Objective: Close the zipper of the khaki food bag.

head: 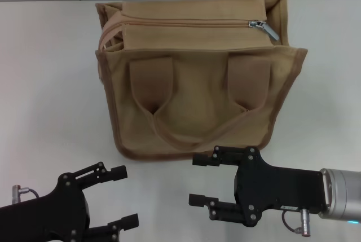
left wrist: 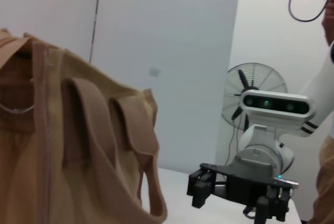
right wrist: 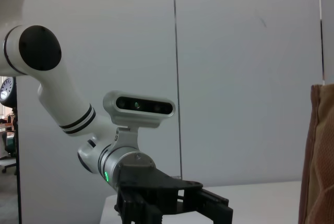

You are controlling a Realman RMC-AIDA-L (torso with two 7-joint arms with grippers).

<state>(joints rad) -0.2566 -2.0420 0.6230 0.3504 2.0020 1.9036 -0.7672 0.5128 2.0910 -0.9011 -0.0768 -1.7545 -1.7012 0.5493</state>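
Observation:
The khaki food bag [head: 197,92] stands upright in the middle of the white table, a strap handle hanging down its front. The zipper [head: 186,23] runs along its top; the silver pull tab [head: 266,29] lies at the right end, and the bag gapes at the left end. My left gripper [head: 127,195] is open and empty, low in front of the bag's left corner. My right gripper [head: 196,179] is open and empty, just in front of the bag's bottom edge. The bag also shows in the left wrist view [left wrist: 78,145] and the right wrist view [right wrist: 318,156].
The white table [head: 51,84] stretches to both sides of the bag, with a grey wall behind it. In the left wrist view a standing fan [left wrist: 255,85] is beyond the table, behind my right gripper [left wrist: 198,190]. The right wrist view shows my left gripper [right wrist: 209,200].

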